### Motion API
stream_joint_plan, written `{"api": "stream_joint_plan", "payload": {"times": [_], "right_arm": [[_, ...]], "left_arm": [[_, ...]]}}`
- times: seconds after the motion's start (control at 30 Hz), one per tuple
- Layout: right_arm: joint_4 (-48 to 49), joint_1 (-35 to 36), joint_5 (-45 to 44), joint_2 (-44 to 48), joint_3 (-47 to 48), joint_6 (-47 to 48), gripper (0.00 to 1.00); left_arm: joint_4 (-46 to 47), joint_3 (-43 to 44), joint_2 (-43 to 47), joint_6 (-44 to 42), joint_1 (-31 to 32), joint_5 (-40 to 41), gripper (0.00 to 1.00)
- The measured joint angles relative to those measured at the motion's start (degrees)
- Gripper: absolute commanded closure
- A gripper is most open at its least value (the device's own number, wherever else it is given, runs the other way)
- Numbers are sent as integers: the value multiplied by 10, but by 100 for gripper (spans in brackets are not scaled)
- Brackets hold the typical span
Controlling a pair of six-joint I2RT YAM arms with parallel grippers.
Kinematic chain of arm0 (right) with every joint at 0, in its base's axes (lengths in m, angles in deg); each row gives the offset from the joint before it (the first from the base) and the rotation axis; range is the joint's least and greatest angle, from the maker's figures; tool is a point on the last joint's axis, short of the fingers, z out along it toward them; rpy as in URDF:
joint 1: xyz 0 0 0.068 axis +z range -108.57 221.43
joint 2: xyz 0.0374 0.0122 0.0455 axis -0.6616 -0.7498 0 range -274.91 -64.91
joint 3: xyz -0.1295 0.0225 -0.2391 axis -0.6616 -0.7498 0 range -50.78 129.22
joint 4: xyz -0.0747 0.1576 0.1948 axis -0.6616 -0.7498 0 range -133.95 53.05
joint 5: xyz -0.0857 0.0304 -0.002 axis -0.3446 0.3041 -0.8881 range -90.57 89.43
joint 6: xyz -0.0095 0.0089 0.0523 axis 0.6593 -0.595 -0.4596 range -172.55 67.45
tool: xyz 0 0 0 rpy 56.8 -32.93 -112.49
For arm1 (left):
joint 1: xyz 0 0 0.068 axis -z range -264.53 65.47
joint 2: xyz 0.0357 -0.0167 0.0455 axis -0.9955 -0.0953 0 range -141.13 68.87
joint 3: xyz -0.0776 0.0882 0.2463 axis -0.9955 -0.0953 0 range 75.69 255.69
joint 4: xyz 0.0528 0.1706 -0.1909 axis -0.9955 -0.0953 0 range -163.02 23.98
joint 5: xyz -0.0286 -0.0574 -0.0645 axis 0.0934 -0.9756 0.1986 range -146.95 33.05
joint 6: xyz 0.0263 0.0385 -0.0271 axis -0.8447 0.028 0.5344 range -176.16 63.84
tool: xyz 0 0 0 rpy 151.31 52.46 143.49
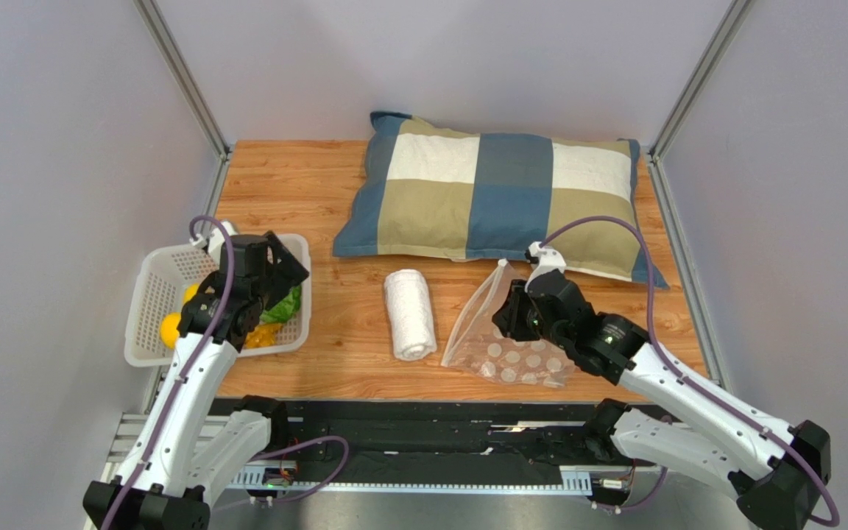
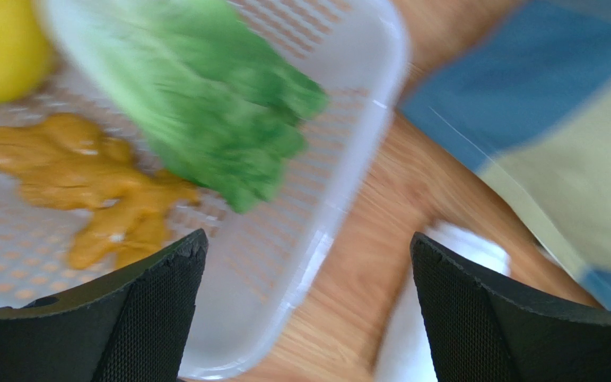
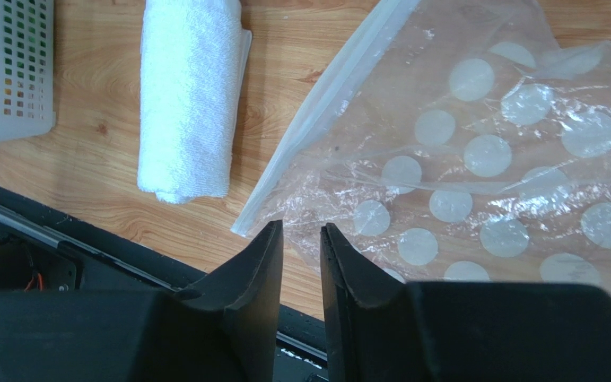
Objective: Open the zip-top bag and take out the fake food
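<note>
From the overhead view I count one zip-top bag (image 3: pixel 484 159), lying flat and crinkled on the tabletop (image 1: pixel 285 177) at about 4 o'clock, with nothing visible inside it. My right end effector (image 3: pixel 301 231) hangs over the bag. Its fingers (image 3: pixel 257 263) stand only a narrow slit apart and nothing is pinched between them. The fake food sits in the one white perforated basket (image 1: pixel 150 289) at 9 o'clock: one green leafy vegetable (image 2: pixel 205 95), two yellow lemons (image 1: pixel 170 329), and one mustard-coloured knobbly piece (image 2: pixel 85 175) beside the leaves. My left end effector (image 2: pixel 309 247) hovers over the basket's right half with its fingers spread wide and nothing between them; that wrist view is blurred. One rolled white towel (image 1: pixel 410 315) lies just left of the bag, near 6 o'clock. One checked pillow (image 1: pixel 495 193) lies at 12 to 1 o'clock.
</note>
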Motion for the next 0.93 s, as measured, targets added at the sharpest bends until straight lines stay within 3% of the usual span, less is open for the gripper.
{"api": "stream_joint_plan", "payload": {"times": [0.07, 0.17, 0.4, 0.53, 0.67, 0.73, 0.93], "right_arm": [[-14, 0, -10, 31, -8, -7, 54], [-49, 0, -27, 95, -21, -21, 44], [-124, 0, -70, 216, -33, -60, 30], [-149, 0, -77, 282, -39, -86, 21], [-168, 0, -90, 342, -32, -94, 17], [-181, 0, -98, 368, -16, -94, 2], [-178, 0, -130, 449, 48, -69, 0]], "left_arm": [[36, -3, 11, -24, 19, -71, 1], [82, -3, 13, -50, 86, -143, 1], [169, 5, -49, -91, 344, -185, 1], [221, 5, -55, -124, 435, -193, 1], [264, 4, -4, -158, 463, -201, 1], [283, 1, 51, -176, 463, -201, 1], [330, -4, 233, -228, 463, -173, 1]]}}
